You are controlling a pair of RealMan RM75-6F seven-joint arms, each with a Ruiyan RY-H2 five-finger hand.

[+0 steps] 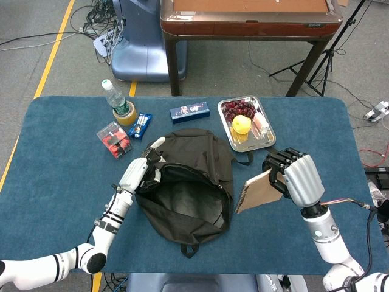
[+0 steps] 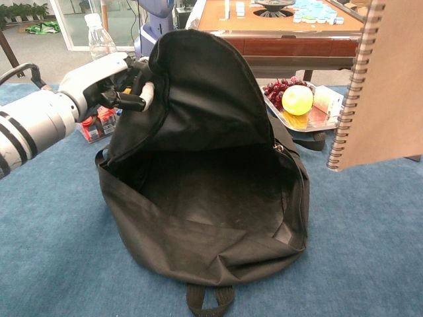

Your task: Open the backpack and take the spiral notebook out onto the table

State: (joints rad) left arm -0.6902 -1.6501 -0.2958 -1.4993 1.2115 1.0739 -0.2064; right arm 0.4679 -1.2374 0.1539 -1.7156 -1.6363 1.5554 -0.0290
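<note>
Blue-covered counter [image 1: 55, 182], nearest you the gaping backpack [image 1: 188, 194], your left hand [image 1: 141, 172] gripping its flap open. Beside it your right hand [image 1: 298, 176] holds the spiral notebook [image 1: 258, 191] aloft, already out. Next: lower it onto bare cloth, short of the tray [image 1: 234, 143].

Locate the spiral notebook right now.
The spiral notebook is held off the table by the right hand, right of the open backpack, below the metal tray.

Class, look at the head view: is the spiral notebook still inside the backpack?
No. The right hand holds the spiral notebook in the air beside the open backpack, whose flap the left hand holds up.
</note>
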